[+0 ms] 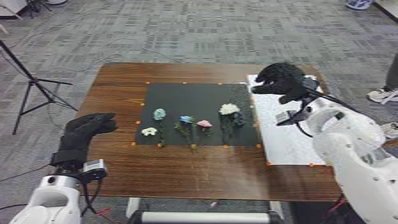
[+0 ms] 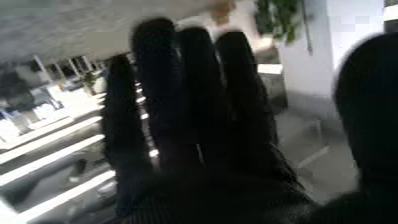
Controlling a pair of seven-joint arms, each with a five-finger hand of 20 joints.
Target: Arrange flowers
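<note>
right hand (image 1: pixel 282 80), over the far end of the white sheet (image 1: pixel 286 145): fingers straight and slightly spread, thumb apart. at its eight o'clock, flowers (image 1: pixel 229 108) lie side by side on the black mat (image 1: pixel 195 95). at nine o'clock from them, left hand (image 1: pixel 82 129), fingers held together. beneath: brown table (image 1: pixel 178 172).

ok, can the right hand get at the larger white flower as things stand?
Probably yes: the right hand is open near the white sheet, with nothing standing between it and the larger white flower.
</note>
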